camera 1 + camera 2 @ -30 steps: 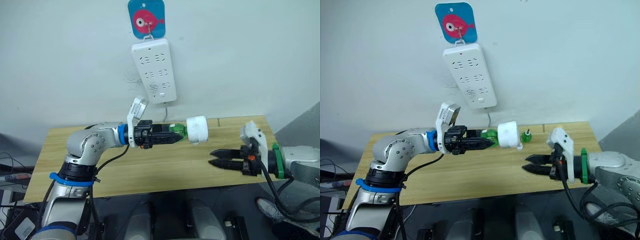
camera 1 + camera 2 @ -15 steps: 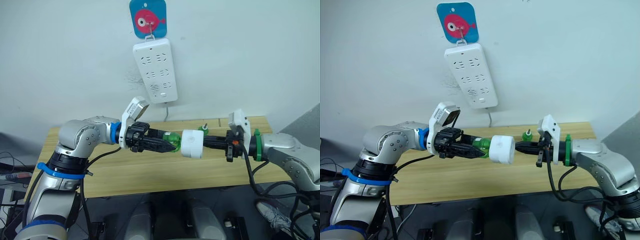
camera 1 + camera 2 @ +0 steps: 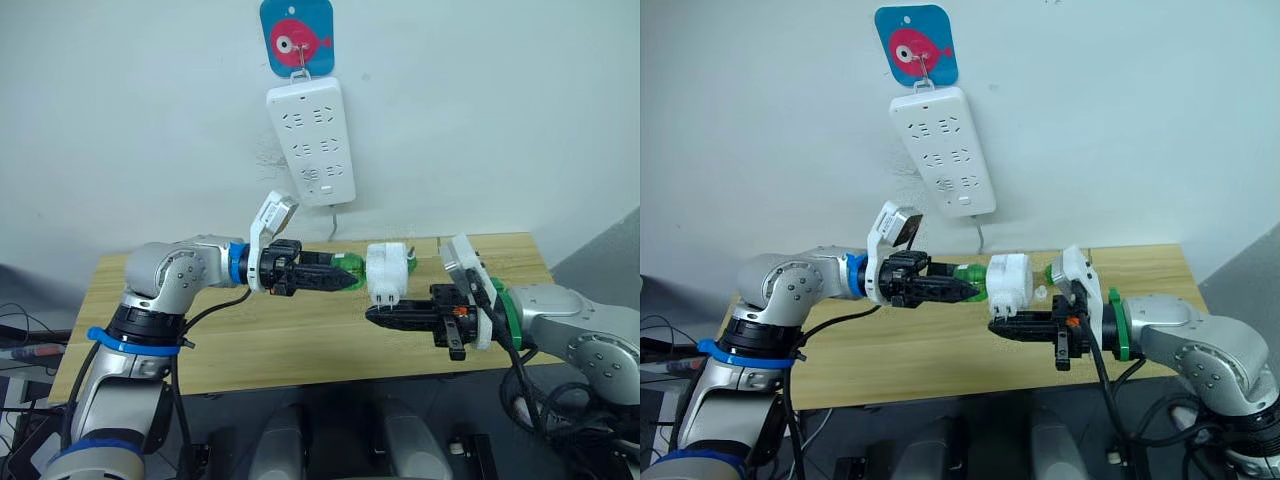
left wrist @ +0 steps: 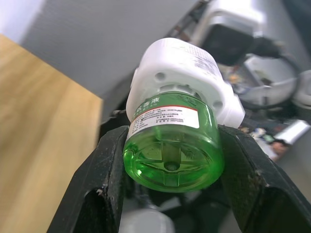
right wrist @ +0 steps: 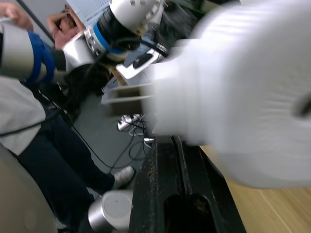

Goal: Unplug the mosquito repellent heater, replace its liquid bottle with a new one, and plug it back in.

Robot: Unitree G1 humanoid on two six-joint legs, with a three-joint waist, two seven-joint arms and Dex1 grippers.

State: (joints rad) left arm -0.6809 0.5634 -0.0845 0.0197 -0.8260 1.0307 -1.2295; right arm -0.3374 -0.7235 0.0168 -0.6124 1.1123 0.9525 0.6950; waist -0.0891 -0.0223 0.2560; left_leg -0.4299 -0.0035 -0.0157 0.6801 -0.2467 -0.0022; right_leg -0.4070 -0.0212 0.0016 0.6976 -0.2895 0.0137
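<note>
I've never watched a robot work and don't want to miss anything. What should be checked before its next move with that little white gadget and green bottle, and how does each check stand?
1. Left pincer grips the green bottle: ok, a finger on each side.
2. Bottle seated in the mosquito repellent heater: ok, the neck is inside.
3. Right pincer grips the heater: not ok; its closed fingers lie under the heater.
4. Heater unplugged from the power strip: ok, prongs bare.
5. Spare bottle waits on the table: ok.
</note>
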